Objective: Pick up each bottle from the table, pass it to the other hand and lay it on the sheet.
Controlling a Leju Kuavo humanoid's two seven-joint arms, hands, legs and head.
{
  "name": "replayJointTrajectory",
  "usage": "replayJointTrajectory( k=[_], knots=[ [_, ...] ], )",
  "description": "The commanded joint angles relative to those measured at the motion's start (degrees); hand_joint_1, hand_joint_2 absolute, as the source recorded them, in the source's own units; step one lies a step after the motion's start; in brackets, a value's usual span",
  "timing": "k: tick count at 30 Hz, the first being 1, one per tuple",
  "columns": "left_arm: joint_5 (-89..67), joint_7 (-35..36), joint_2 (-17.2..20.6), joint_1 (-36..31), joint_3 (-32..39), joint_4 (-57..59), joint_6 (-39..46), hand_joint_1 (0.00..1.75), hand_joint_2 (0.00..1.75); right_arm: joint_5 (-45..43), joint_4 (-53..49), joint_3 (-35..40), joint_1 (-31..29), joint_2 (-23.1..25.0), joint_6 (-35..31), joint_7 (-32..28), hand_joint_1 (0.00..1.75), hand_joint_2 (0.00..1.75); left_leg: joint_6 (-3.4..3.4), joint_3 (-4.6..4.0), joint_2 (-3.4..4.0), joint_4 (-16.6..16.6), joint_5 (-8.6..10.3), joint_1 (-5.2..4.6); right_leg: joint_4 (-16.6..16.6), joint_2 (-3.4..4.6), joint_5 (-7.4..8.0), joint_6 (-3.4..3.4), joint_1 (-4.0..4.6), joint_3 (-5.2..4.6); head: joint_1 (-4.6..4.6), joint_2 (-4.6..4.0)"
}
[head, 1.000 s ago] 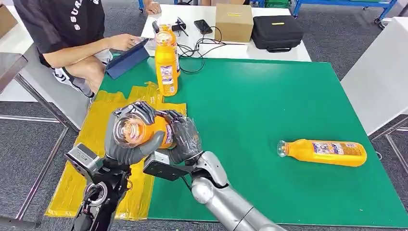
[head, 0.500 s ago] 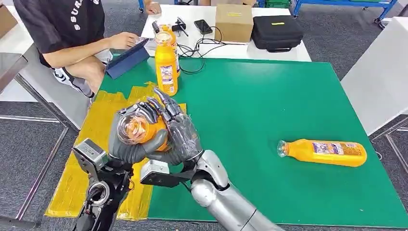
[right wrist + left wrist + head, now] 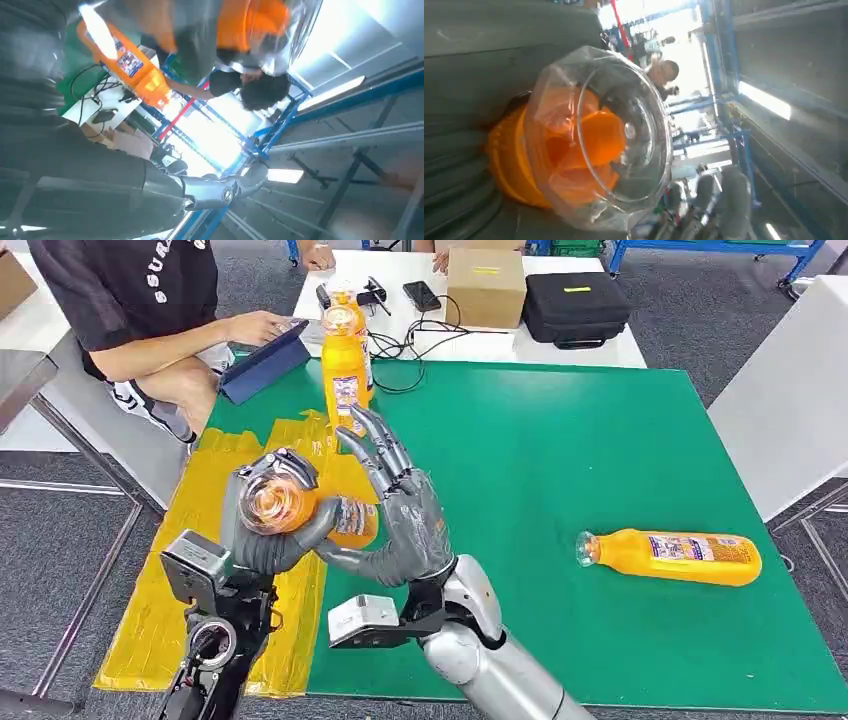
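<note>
My left hand (image 3: 262, 545) grips an orange bottle (image 3: 278, 505) above the yellow sheet (image 3: 195, 530), its clear cap end toward my head. The left wrist view shows that cap end (image 3: 599, 135) close up. My right hand (image 3: 400, 525) stands right beside the bottle's body, fingers spread and lifted off it, its thumb close under the bottle. A second orange bottle (image 3: 672, 556) lies on its side on the green table (image 3: 560, 460) at the right. Two more bottles (image 3: 345, 375) stand at the table's back left, one behind the other; one bottle (image 3: 125, 60) shows in the right wrist view.
A person (image 3: 140, 300) sits at the back left with a blue tablet (image 3: 265, 362) touching the table's corner. Behind the green table, a white table carries a cardboard box (image 3: 487, 285), a black case (image 3: 575, 306), a phone and cables. Another white surface (image 3: 790, 390) borders the right.
My right hand has let go of the bottle: its fingers opened, spread and drew off to the right. The left hand keeps hold of the bottle and has barely moved.
</note>
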Motion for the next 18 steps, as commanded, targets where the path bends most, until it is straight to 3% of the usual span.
replayJointTrajectory(
  k=[1,3,5,6,8,11,15,18],
  knots=[
    [-25.99,6.27,1.46,-3.89,4.05,7.73,22.58,1.75,1.75,-1.27,-9.29,-4.54,-0.4,-3.25,-0.11,0.42,0.0,1.75,-0.12,0.33,0.04,-0.09,-0.11,-0.01,-0.08,-0.05,-0.12,-0.04,-0.01,0.32,0.0,0.0],
    [-39.39,11.94,1.9,-5.03,4.87,11.02,28.37,1.75,1.75,-1.08,-10.88,-5.74,-0.51,-3.42,-0.28,0.59,0.0,1.75,-0.09,0.16,-0.02,-0.06,-0.03,0.03,-0.08,-0.09,-0.06,-0.03,0.03,0.17,0.0,0.0],
    [-41.54,12.17,1.92,-5.26,5.72,12.23,28.46,1.75,1.75,-0.76,-12.31,-6.76,-0.57,-3.8,-0.61,0.94,0.0,1.75,-0.14,0.48,-0.06,-0.17,-0.1,0.0,-0.16,-0.17,-0.15,-0.04,0.0,0.49,0.0,0.02],
    [-56.05,15.98,1.13,-4.53,8.72,11.03,28.52,1.75,1.75,-0.03,-13.16,-7.66,-0.64,-3.64,-1.05,1.26,0.0,1.75,-0.09,0.24,-0.03,-0.09,-0.04,0.0,-0.09,-0.09,-0.07,-0.02,0.0,0.24,0.0,0.0],
    [-64.91,18.73,0.5,-4.11,10.55,10.79,28.52,1.75,1.75,1.06,-14.69,-8.74,-0.44,-3.65,-0.7,2.03,0.0,1.75,-0.2,0.76,0.07,-0.26,-0.18,0.02,-0.28,-0.08,-0.18,-0.06,0.02,0.77,0.0,0.0],
    [-69.27,21.15,0.14,-4.57,10.63,12.47,28.52,1.75,1.75,3.56,-16.69,-10.09,0.6,-3.95,-1.69,2.91,0.0,1.75,-0.08,0.18,-0.02,-0.05,-0.05,0.0,-0.06,-0.09,-0.08,-0.02,0.0,0.2,0.02,0.0],
    [-73.54,34.63,6.92,-7.2,-1.43,16.98,27.09,1.75,1.75,11.49,-23.89,-16.02,4.19,-4.45,-1.24,8.28,0.0,1.75,-0.11,0.39,-0.08,-0.12,-0.08,0.0,-0.14,-0.18,-0.14,-0.03,0.0,0.41,-0.02,0.0],
    [-73.54,35.24,7.13,-6.39,-1.98,18.29,25.88,1.75,1.75,15.82,-26.29,-20.7,6.15,-5.35,0.53,11.93,0.0,1.75,-0.07,0.24,-0.2,-0.1,-0.01,-0.02,-0.1,-0.25,-0.09,-0.02,-0.02,0.26,-0.02,0.0]
  ],
)
